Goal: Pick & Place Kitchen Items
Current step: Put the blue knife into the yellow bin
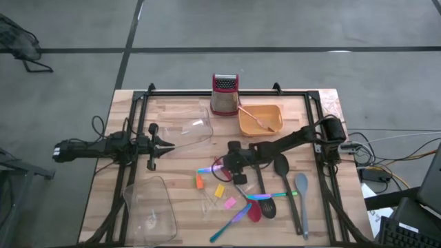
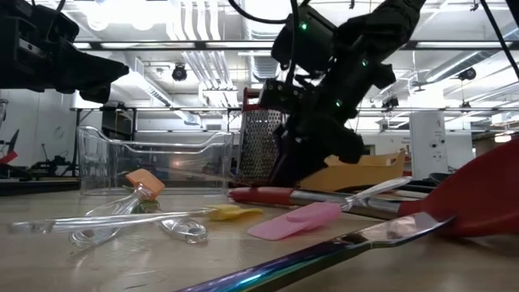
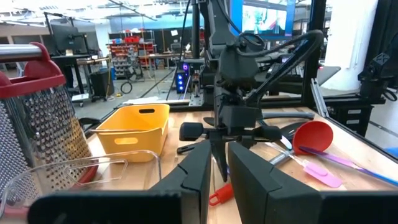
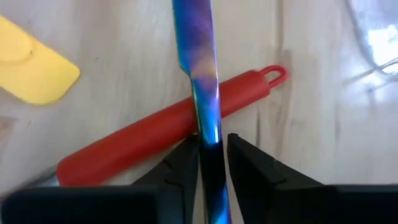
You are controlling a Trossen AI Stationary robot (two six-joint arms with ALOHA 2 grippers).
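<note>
My right gripper [image 1: 225,165] [image 4: 214,163] reaches in from the table's right to the table's middle. It is closing on a thin iridescent blue-purple stick [image 4: 200,68] [image 1: 207,169], which crosses over a red spoon handle [image 4: 155,134]. A yellow piece [image 4: 34,68] lies beside them. Orange [image 1: 198,182], yellow [image 1: 220,191] and pink [image 1: 230,202] pieces lie on the wood toward the near edge. Black [image 1: 281,165] and grey [image 1: 302,184] spoons lie to the right. My left gripper [image 1: 167,145] [image 3: 221,171] is slightly open and empty, hovering at the table's left by a clear tub [image 1: 189,127]. My right gripper is closing its two fingers on the stick at the stick's end [image 4: 210,148] nearest the wrist. The fingers come slanting down from the table's right, and the stick runs straight on ahead of them. Its middle lies across the red handle; whether it touches, I cannot tell.
A steel grater with a red top [image 1: 224,93] and an orange tray [image 1: 260,118] stand at the far edge. A second clear tub [image 1: 150,203] lies at the near left. More sticks [image 1: 231,224], a black spatula [image 1: 265,203] and a red spoon bowl [image 1: 253,211] lie near right.
</note>
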